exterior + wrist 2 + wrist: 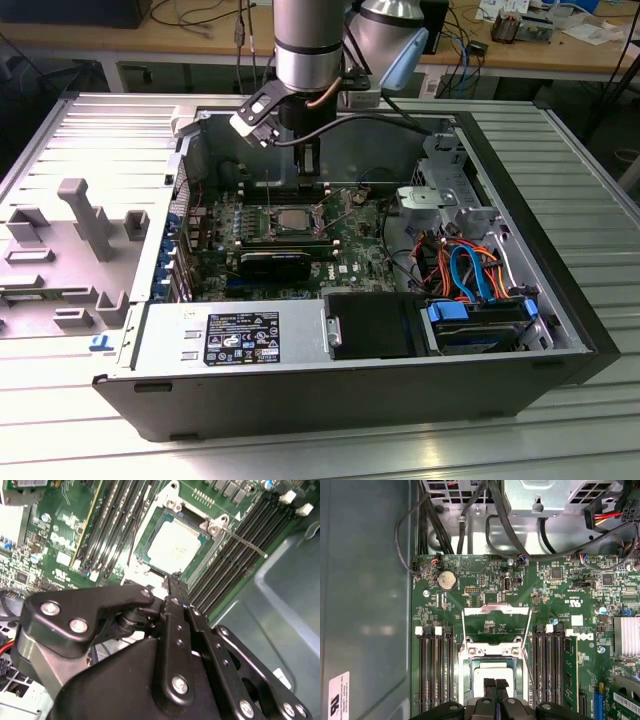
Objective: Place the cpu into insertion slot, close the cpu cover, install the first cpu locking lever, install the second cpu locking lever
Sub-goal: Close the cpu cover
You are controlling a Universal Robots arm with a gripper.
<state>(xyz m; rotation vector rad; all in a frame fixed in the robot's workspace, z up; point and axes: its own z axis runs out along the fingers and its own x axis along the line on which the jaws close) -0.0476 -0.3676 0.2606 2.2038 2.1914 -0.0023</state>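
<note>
Cpu [492,673], a small flat silver-grey square chip, sits in the square metal-rimmed insertion slot [492,652] — closing the cover looks to be the step in hand.
Black gripper [495,684] hangs close over it, jaws closed on nothing. Just beyond, the thin silvery windowed cpu cover [496,610] lies flipped open — shutting it would call for catching its far edge. A thin steel locking lever [240,541] juts free alongside; long black memory slots [436,670] flank the socket, with black cables [437,520] farther off.
</note>
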